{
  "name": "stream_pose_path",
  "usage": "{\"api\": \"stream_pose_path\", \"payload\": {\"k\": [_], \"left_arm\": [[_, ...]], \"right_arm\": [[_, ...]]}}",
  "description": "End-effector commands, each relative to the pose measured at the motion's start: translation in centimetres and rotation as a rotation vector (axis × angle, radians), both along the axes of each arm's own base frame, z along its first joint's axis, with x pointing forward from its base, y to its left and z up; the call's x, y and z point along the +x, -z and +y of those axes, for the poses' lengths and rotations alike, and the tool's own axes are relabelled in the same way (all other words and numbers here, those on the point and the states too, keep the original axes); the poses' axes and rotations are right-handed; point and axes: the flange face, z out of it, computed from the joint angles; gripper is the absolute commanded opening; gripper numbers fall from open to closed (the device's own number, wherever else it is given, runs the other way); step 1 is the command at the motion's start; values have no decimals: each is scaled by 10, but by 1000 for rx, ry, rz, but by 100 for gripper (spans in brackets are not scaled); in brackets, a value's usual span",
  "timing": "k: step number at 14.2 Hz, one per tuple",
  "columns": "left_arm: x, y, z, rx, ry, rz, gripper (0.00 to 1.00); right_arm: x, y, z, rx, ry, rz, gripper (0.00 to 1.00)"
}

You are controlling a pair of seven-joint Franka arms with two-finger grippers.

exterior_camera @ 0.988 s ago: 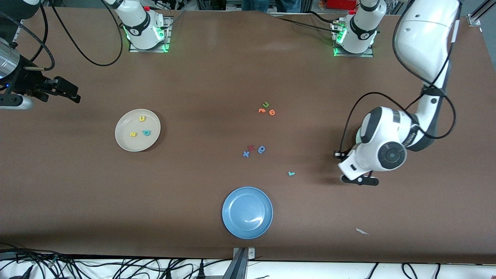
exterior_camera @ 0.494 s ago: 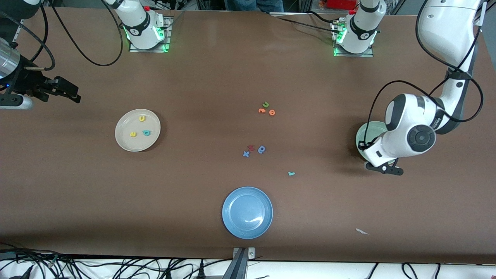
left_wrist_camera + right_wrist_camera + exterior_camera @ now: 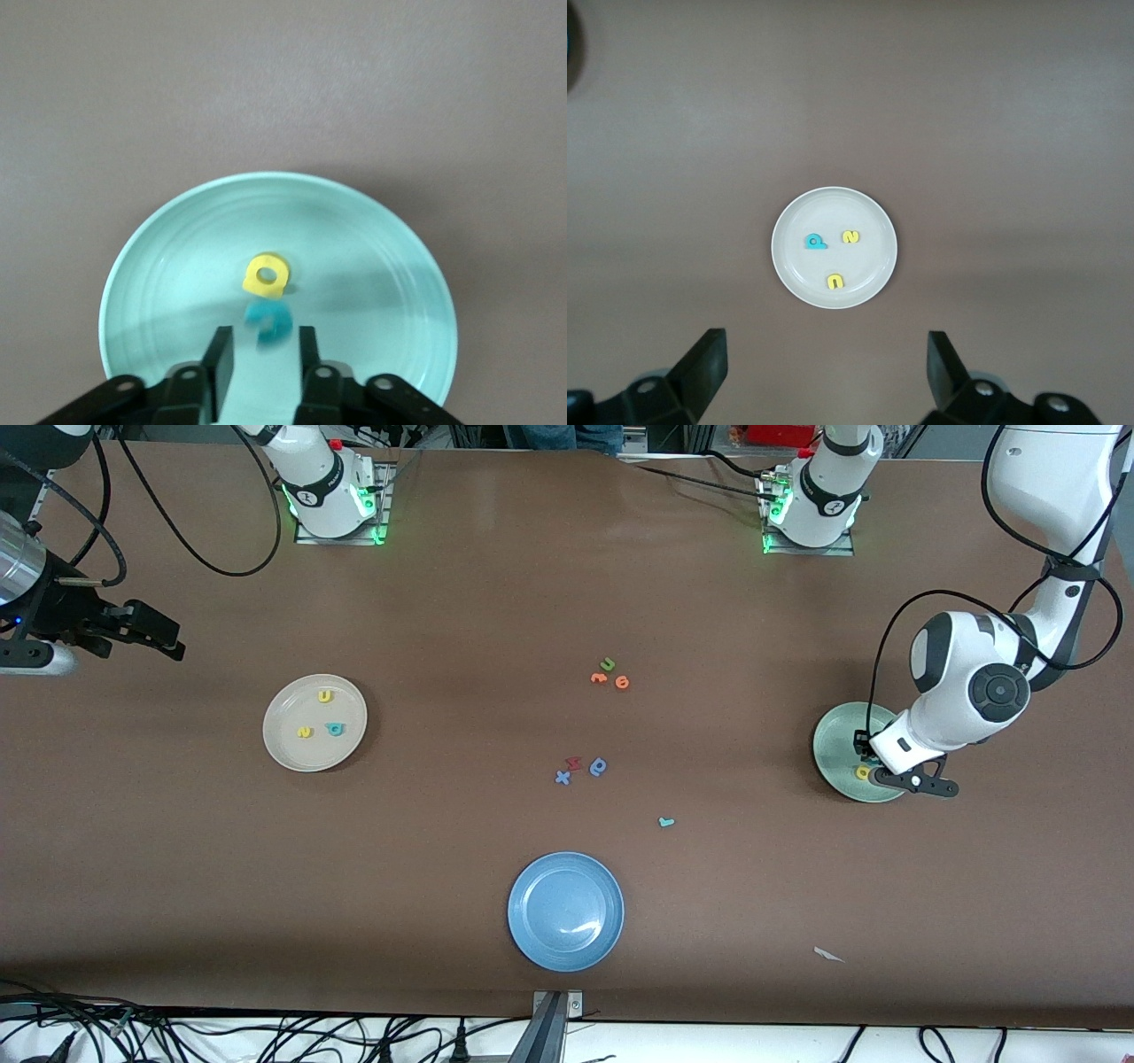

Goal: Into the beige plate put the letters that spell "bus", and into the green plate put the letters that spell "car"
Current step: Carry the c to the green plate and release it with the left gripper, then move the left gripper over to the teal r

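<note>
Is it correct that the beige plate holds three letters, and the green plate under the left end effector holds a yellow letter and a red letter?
Not quite. The second letter in the green plate is teal, not red; the left wrist view shows it beside the yellow letter. The beige plate does hold three letters, and the left end effector is over the green plate.

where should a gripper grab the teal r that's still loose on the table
The teal r lies flat and alone on the table, between the blue plate and the green plate. Come straight down from above and pinch across its stem: it looks too thin for a side approach, and nothing crowds it.
</note>
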Motion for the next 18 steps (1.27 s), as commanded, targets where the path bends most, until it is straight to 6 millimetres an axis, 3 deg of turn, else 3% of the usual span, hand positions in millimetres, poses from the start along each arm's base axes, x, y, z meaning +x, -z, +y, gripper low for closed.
{"api": "stream_pose_path", "payload": {"k": [1,3,6,11,13,18], "left_arm": [[0,-18,-11,22,37,12,100],[18,-43,-37,10,43,16,100],[44,-59,-118,12,26,45,100],[68,-20,-240,-7,-126,24,100],[73,-9,-273,-36,-175,25,100],[89,10,-323,-86,-344,21,100]], "right_arm": [[1,-5,1,-12,-1,3,100],[1,-5,1,-12,-1,3,100],[1,-5,1,-12,-1,3,100],[1,-6,1,-8,0,-2,100],[1,-6,1,-10,1,-2,100],[2,-6,1,-11,-1,-5,100]]}}
